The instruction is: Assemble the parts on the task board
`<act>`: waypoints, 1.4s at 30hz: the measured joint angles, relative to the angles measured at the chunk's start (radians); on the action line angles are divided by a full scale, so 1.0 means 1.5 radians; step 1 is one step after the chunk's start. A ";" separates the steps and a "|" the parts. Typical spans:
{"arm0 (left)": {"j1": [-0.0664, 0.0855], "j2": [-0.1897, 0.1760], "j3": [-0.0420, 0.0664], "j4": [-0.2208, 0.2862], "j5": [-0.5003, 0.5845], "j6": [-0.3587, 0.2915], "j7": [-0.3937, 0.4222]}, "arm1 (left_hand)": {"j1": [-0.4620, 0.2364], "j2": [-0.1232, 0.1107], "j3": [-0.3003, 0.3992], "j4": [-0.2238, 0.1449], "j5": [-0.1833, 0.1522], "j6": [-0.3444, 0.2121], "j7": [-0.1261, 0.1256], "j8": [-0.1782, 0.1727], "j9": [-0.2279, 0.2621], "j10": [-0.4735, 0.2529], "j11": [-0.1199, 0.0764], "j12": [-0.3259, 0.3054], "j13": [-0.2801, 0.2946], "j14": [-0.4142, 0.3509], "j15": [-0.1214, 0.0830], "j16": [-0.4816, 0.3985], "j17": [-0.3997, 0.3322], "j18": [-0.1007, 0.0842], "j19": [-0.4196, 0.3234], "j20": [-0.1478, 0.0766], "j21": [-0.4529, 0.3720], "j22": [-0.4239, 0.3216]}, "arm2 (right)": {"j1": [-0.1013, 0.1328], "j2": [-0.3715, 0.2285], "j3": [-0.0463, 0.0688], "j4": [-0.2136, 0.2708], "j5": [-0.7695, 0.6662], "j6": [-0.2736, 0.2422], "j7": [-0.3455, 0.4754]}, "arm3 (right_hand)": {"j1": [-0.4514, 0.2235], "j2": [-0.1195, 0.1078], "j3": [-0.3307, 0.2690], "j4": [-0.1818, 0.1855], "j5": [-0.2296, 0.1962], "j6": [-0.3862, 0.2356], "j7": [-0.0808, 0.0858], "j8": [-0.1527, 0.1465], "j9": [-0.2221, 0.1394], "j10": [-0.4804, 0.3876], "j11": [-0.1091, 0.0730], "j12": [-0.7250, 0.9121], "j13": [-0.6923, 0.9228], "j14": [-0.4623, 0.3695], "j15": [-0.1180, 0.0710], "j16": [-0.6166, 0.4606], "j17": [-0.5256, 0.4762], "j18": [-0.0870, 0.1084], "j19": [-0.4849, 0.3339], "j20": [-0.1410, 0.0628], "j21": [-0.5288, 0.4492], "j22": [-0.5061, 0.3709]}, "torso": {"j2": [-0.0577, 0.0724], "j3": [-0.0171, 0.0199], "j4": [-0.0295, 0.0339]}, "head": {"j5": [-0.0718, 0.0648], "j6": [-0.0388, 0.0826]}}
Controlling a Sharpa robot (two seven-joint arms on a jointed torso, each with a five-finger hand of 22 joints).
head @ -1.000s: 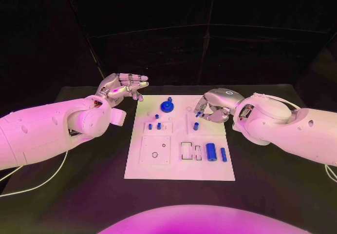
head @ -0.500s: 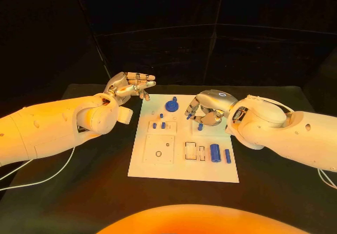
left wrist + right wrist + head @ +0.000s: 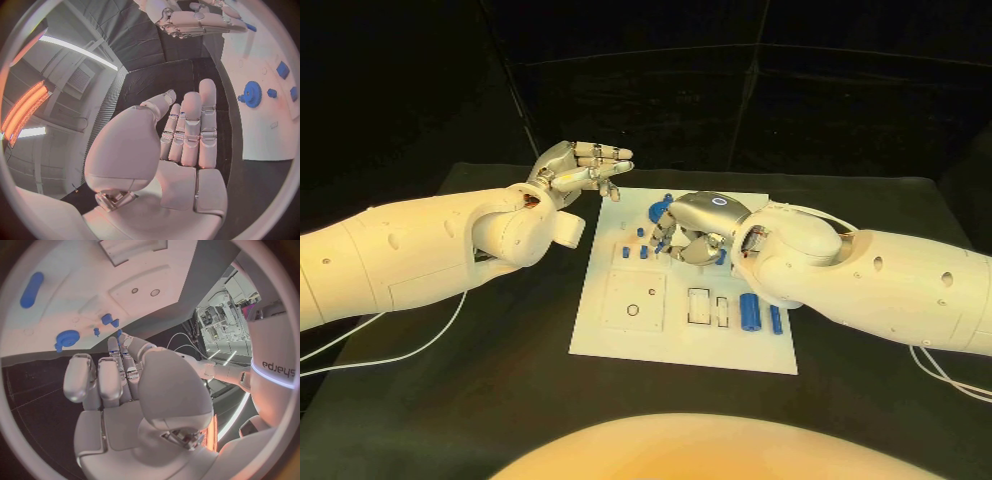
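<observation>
We see the white task board (image 3: 625, 335) lying in the middle of the black table (image 3: 473, 390), with small blue parts set on it: a blue gear (image 3: 661, 209) near its far edge, short blue pegs (image 3: 635, 251) standing just below it, and two longer blue cylinders (image 3: 750, 312) lying side by side near the right edge, one thicker than the other. Our left hand (image 3: 581, 167) hovers off the board's far left corner, above the table — its fingers stretched out and held close together, holding nothing, as the left wrist view confirms. Our right hand (image 3: 692, 228) moves high over the far middle of the board, just beside the gear and pegs, fingers curled downward; whether they pinch a part we cannot tell.
</observation>
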 measured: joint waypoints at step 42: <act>0.000 0.005 0.000 0.002 0.000 0.002 0.001 | -0.003 0.003 -0.006 0.002 0.000 0.000 0.000 0.000 0.000 -0.002 0.002 0.000 -0.001 0.000 0.000 0.000 -0.001 0.000 -0.002 0.002 -0.003 -0.001 | -0.035 0.025 -0.043 -0.021 -0.040 0.035 0.012 | 0.000 0.000 0.002 -0.002 0.000 0.001 0.001 -0.002 0.000 0.000 0.000 0.000 -0.002 0.000 0.000 0.002 0.000 -0.006 0.002 0.002 0.002 0.005 | -0.001 0.0006 -0.0008 | 0.021 -0.020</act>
